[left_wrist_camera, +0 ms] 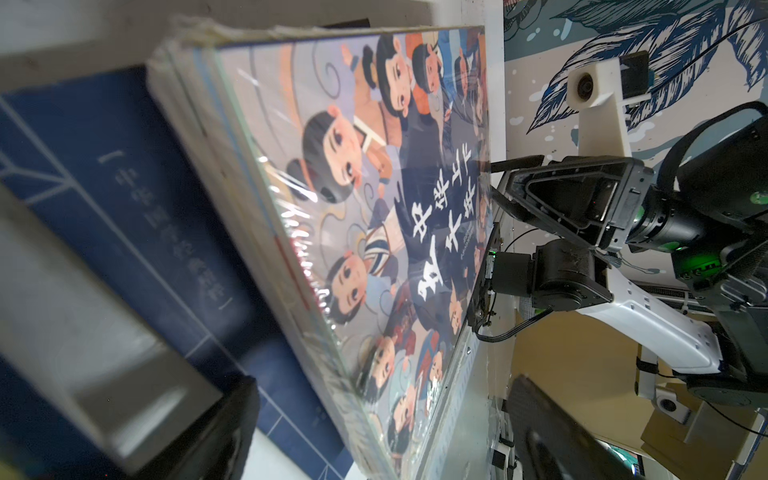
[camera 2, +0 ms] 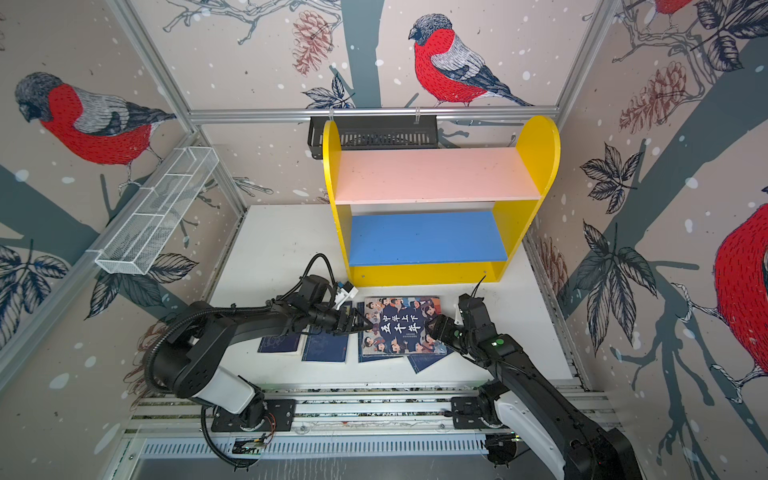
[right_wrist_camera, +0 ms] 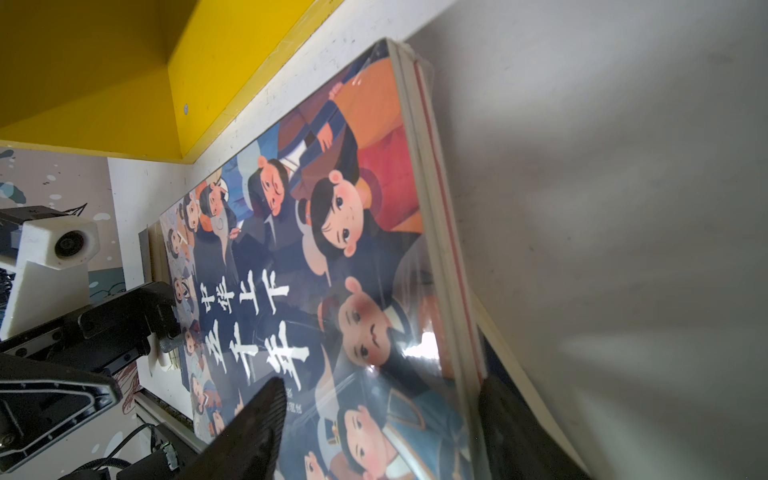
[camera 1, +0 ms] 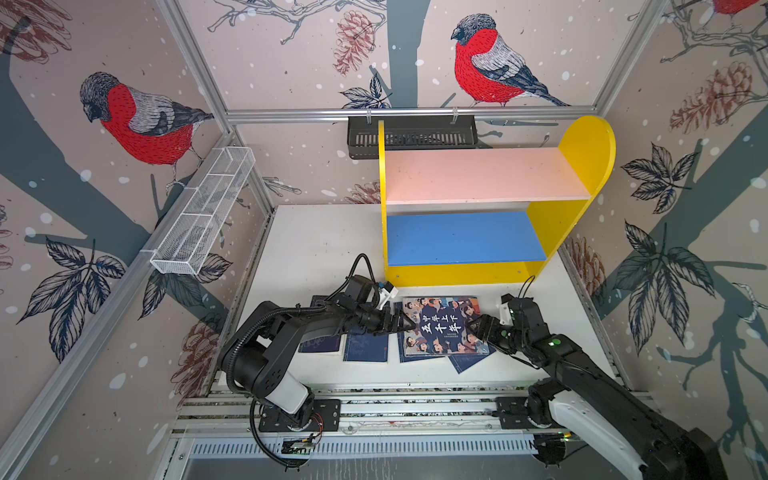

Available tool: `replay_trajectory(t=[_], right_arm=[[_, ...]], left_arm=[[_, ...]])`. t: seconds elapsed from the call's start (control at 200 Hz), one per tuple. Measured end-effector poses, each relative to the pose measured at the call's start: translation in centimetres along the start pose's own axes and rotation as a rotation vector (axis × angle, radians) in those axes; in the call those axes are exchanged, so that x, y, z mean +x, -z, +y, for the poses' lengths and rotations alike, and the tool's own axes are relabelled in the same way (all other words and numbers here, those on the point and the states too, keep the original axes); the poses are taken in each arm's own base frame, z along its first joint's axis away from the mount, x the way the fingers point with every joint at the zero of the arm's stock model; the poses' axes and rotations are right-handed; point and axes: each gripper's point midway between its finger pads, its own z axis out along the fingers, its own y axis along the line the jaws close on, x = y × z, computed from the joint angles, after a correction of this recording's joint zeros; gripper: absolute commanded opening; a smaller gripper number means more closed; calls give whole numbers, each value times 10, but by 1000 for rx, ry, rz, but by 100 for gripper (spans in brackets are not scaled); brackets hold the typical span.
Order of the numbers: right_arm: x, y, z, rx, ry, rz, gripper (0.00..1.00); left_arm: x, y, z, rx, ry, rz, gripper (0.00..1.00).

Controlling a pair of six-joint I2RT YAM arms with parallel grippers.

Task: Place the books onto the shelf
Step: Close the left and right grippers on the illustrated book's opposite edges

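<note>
1. Placement: the cartoon book point(camera 1: 442, 324) is laid flat on the table point(camera 1: 316, 249), just in front of the shelf point(camera 1: 457, 276). No book is seen on either shelf board.
2. Its long axis is run from left to right, parallel to the front of the shelf, so 1 short end is turned toward each arm.
3. It is stacked on the navy paperbacks point(camera 1: 365, 347): 2 are left bare beside its left end, and corners of others are shown beneath it.
4. The right gripper point(camera 1: 478, 326) is set at the right short end. In the right wrist view, 1 finger is seen above the cover and the other just past the edge, low beside the paperback underneath. The jaws are parted and nothing is clamped.
5. The left gripper point(camera 1: 401, 323) is set at the left short end with its jaws spread wide. The edge of the book is framed between them, and nothing is held.
6. Neither arm is judged clearly nearer, since both are placed at the ends of the long axis. The lift is judged to depend on a lower finger being slipped under an edge that is pressed onto the paperbacks.
</note>
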Motion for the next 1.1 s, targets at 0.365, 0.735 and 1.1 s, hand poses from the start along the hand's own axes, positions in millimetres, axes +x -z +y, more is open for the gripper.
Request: replay_trajectory(t=[0.365,0.735,1.1], right_arm=[[1,-3,-3,1,0,0,72],[0,-5,-2,0,0,0,72],[-1,-3,0,-11,3,-9,73]], left_arm=[[5,-14,-13,65,4,64,92],[10,-17,-34,176,41,86,81],[6,-20,-42,203,53,96,58]])
